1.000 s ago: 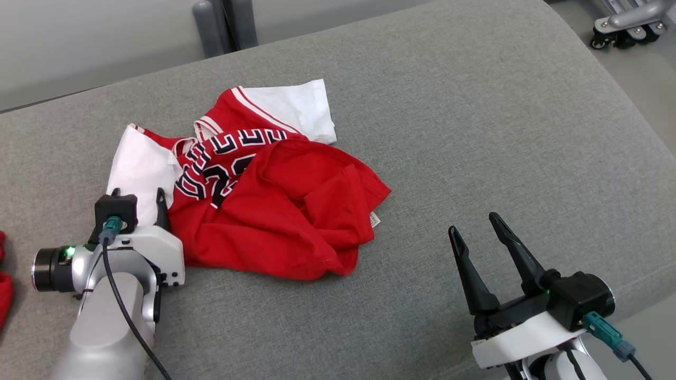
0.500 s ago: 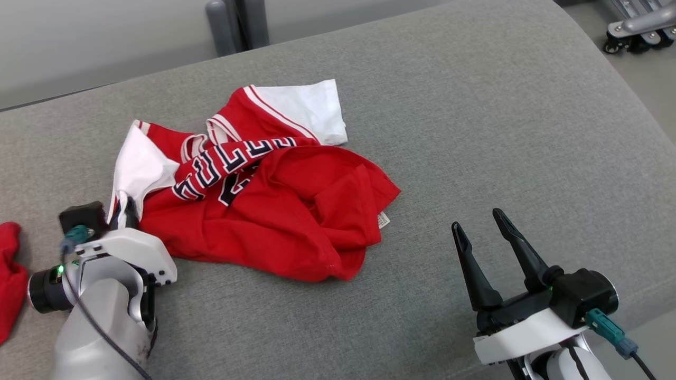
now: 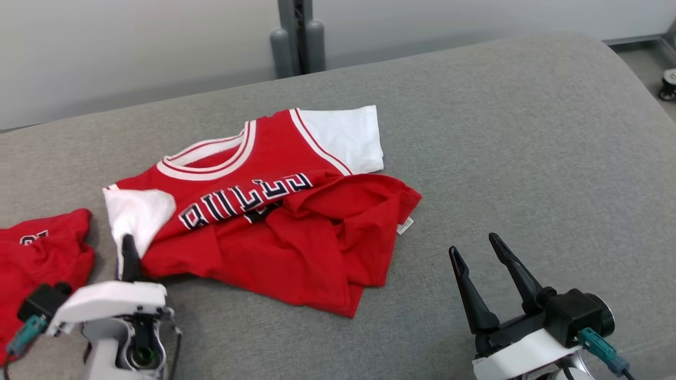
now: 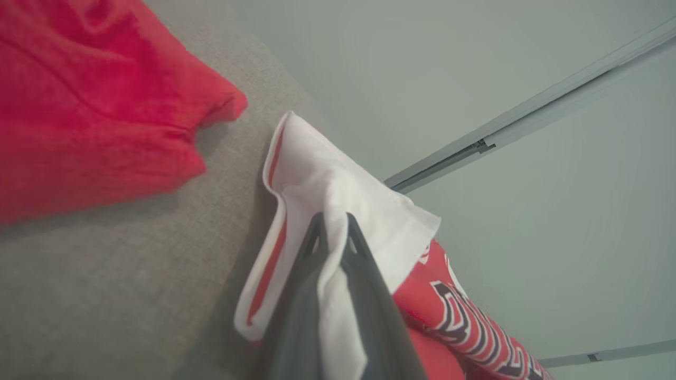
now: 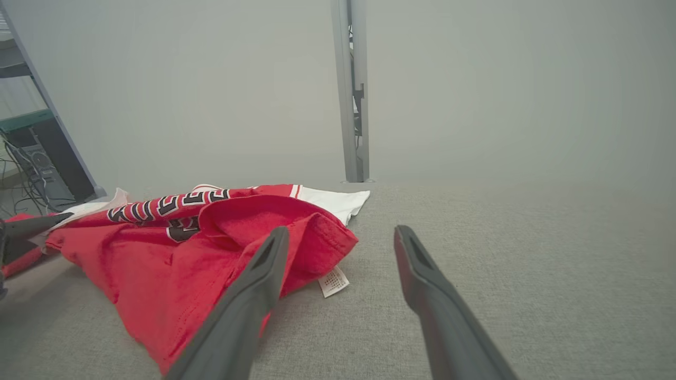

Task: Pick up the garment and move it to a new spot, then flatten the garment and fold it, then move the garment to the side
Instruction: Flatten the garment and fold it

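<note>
The garment [image 3: 274, 232] is a red jersey with white sleeves and dark lettering, lying rumpled on the grey padded surface [image 3: 501, 148]. My left gripper [image 3: 127, 252] is shut on its white left sleeve [image 3: 134, 216]; in the left wrist view the white cloth [image 4: 338, 211] is pinched between the dark fingers [image 4: 317, 248] and pulled up off the surface. My right gripper [image 3: 475, 253] stands open at the lower right, apart from the garment; in its own wrist view the fingers [image 5: 264, 274] frame the jersey's hem and label [image 5: 332, 281].
A second red garment [image 3: 37, 258] lies at the left edge, close to my left arm. A grey post [image 3: 296, 37] stands behind the surface's far edge. Bare grey padding stretches to the right of the jersey.
My left gripper has closed on the white sleeve and drawn it left and toward me, spreading the jersey's top. The head camera has shifted too. The right gripper has stayed open.
</note>
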